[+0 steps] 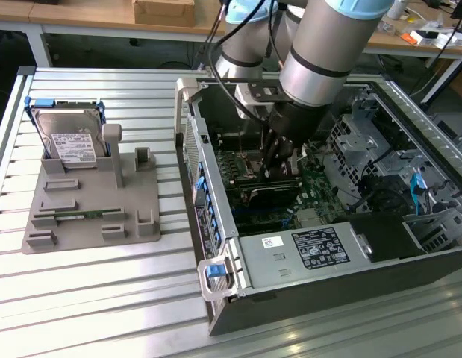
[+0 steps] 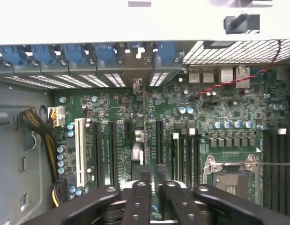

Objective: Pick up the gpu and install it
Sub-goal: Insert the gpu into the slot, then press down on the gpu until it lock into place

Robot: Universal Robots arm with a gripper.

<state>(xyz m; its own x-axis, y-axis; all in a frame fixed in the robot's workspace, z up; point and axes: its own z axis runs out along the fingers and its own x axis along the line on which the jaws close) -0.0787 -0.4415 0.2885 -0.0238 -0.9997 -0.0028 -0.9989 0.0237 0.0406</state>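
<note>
One robot arm (image 1: 320, 60), one gripper (image 1: 279, 160). One open computer case (image 1: 216, 224) holding one green circuit board (image 2: 219, 108) and one dark card (image 1: 272, 195). On the board: one white slot (image 2: 80, 150); black slots, count unclear. Six blue clips (image 2: 46, 54) along the case wall in the wrist view. One grey holder tray (image 1: 89, 209). One silver hard drive (image 1: 70, 138).

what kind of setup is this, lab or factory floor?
Looks like a robotics lab bench, probably. An open PC case lies on a slatted aluminium table, a grey parts fixture holds a hard drive, and cluttered wooden desks stand behind.
</note>
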